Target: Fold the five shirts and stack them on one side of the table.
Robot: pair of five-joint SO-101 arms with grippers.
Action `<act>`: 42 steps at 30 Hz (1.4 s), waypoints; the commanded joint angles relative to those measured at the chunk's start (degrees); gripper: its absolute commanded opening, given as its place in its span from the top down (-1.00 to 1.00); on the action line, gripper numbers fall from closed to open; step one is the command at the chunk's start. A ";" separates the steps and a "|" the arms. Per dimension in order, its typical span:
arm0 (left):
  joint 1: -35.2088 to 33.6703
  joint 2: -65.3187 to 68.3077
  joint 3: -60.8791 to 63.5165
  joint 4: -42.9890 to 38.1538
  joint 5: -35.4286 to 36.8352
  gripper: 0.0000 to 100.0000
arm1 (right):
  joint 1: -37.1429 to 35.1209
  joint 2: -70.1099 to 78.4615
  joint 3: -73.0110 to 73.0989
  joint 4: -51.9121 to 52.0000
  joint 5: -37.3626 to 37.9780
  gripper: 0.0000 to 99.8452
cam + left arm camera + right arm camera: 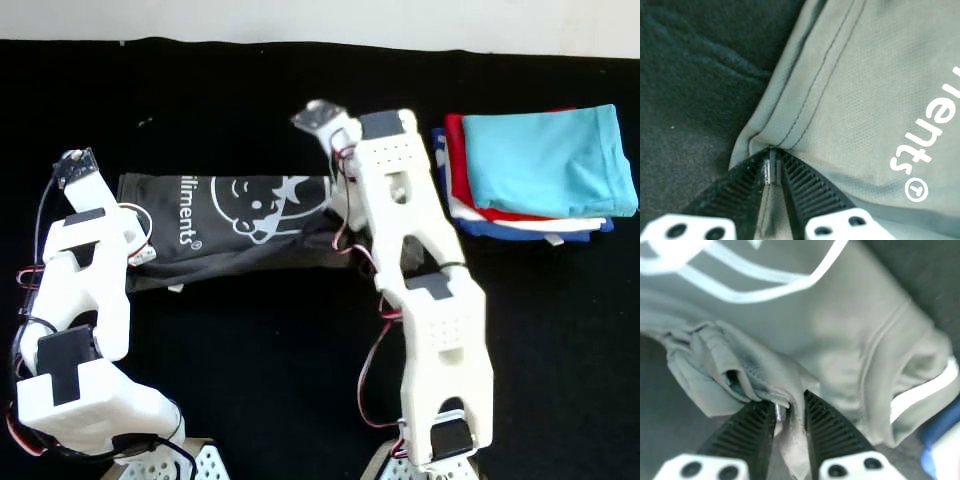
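A dark grey shirt (235, 225) with white print lies folded lengthwise across the black table, between the two arms. My left gripper (772, 172) is shut on the shirt's stitched hem (805, 107) at its left end (125, 215). At the shirt's right end, my right gripper (789, 412) is shut on a bunched fold of the same shirt (805, 335), and that arm (400, 200) covers this end in the high view. A stack of folded shirts (540, 175) lies at the right, turquoise on top, with red, white and blue below.
The table (250, 380) is covered in black cloth. The stack sits close to the right arm's wrist. Both arm bases (300, 455) stand at the near edge. A blue and white edge of the stack (942, 445) shows beside the right gripper.
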 commanded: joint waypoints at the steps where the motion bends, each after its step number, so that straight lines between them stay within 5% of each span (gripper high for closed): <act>1: 0.31 0.04 0.04 -2.02 0.44 0.98 | 0.84 4.79 -12.44 -0.75 -5.80 0.73; 8: 0.31 0.04 0.13 -2.02 0.44 0.98 | 4.18 12.18 -28.62 -0.13 -15.12 0.61; 18: 0.31 0.04 0.13 -2.02 0.35 0.98 | 3.82 12.00 -38.20 6.90 -15.65 0.65; 22: 0.31 0.04 0.13 -2.02 0.35 0.98 | -0.84 6.81 -33.80 6.99 -15.56 1.00; 31: 0.31 0.04 0.13 -2.02 0.35 0.98 | -15.87 -2.24 -5.23 4.00 -15.30 0.99; 42: 0.31 0.04 0.13 -2.02 0.35 0.98 | -18.51 9.27 -3.21 -2.15 -15.38 0.99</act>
